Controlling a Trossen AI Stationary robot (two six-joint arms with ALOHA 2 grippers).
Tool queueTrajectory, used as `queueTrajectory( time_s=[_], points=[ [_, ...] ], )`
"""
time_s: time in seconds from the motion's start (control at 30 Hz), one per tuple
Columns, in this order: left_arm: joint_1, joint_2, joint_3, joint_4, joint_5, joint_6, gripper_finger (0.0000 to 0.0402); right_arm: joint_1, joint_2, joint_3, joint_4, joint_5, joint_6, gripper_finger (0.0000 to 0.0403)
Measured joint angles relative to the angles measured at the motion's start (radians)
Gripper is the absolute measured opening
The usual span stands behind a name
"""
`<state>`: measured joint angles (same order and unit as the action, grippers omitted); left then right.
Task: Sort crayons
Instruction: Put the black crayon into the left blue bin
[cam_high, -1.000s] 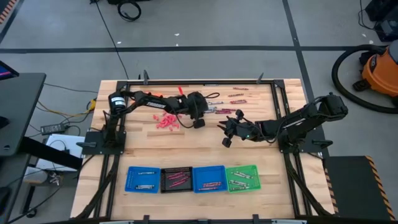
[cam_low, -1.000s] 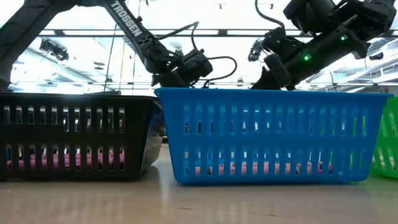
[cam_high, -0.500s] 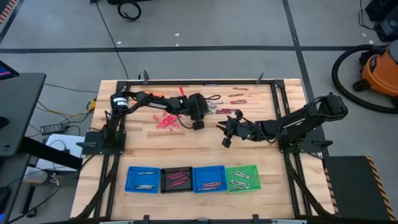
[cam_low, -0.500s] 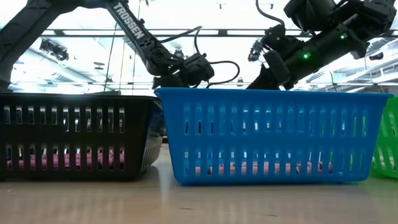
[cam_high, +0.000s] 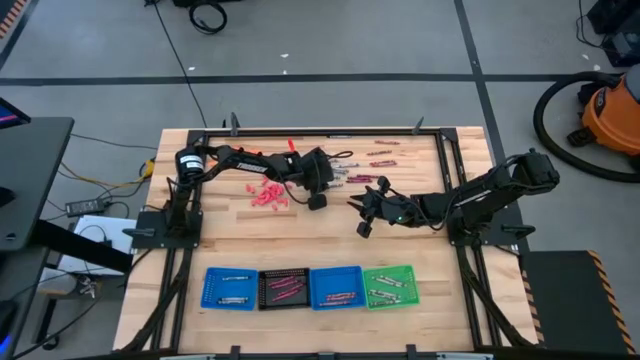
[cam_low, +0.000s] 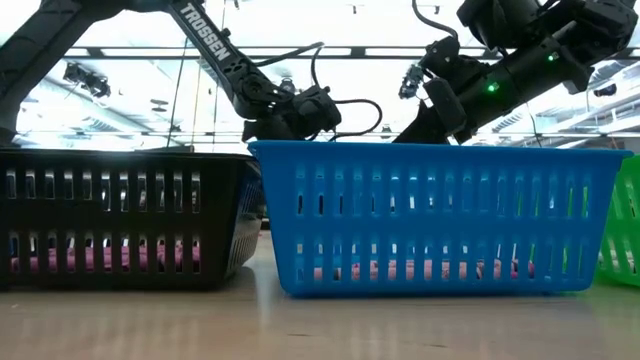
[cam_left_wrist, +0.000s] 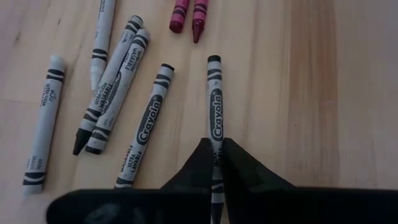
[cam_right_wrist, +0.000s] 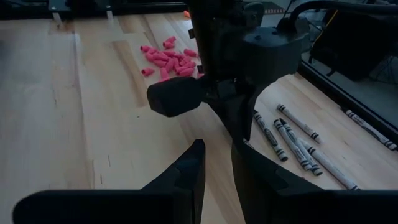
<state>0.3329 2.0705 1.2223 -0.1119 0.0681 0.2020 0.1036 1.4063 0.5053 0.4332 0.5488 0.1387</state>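
Observation:
My left gripper (cam_high: 318, 187) is at the table's far middle, shut on a grey crayon (cam_left_wrist: 215, 112). Several more grey crayons (cam_left_wrist: 112, 87) lie flat on the wood beside it, and two maroon ones (cam_left_wrist: 189, 12) lie farther off. My right gripper (cam_high: 362, 212) hovers right of the left one, open and empty; its fingers (cam_right_wrist: 193, 168) point toward the left arm. Other crayons (cam_high: 381, 162) lie flat near the far edge. My left gripper pinches the grey crayon between its two fingertips (cam_left_wrist: 239, 163) at the crayon's near part (cam_left_wrist: 215, 146). The crayon runs along the fingers and sticks out ahead of them. I cannot tell whether it is clear of the table.
A heap of small pink pieces (cam_high: 268, 194) lies left of the left gripper. Four trays stand in a row near the front edge, each with crayons in it: blue (cam_high: 209, 288), black (cam_high: 262, 288), blue (cam_high: 313, 287), green (cam_high: 410, 285).

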Motion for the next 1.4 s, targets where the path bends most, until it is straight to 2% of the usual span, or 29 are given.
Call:
queueTrajectory(
  time_s=[0.3, 0.7, 1.0, 1.4],
  points=[
    [-0.001, -0.042, -0.007, -0.018, -0.006, 0.002, 0.0012, 0.001, 0.0, 0.0, 0.003, -0.012, 0.015, 0.0086],
    [-0.039, -0.221, -0.01, -0.239, -0.02, 0.012, 0.0013, 0.008, 0.0, 0.0, 0.014, -0.023, 0.023, 0.0086],
    [-0.185, -0.445, -0.094, -0.344, -0.021, -0.091, 0.0017, 0.009, 0.0, 0.0, 0.016, -0.021, 0.02, 0.0086],
    [-0.473, -0.766, -0.27, -0.506, -0.04, -0.445, 0.0019, 0.009, 0.0, 0.0, 0.022, -0.018, 0.019, 0.0086]
  ],
)
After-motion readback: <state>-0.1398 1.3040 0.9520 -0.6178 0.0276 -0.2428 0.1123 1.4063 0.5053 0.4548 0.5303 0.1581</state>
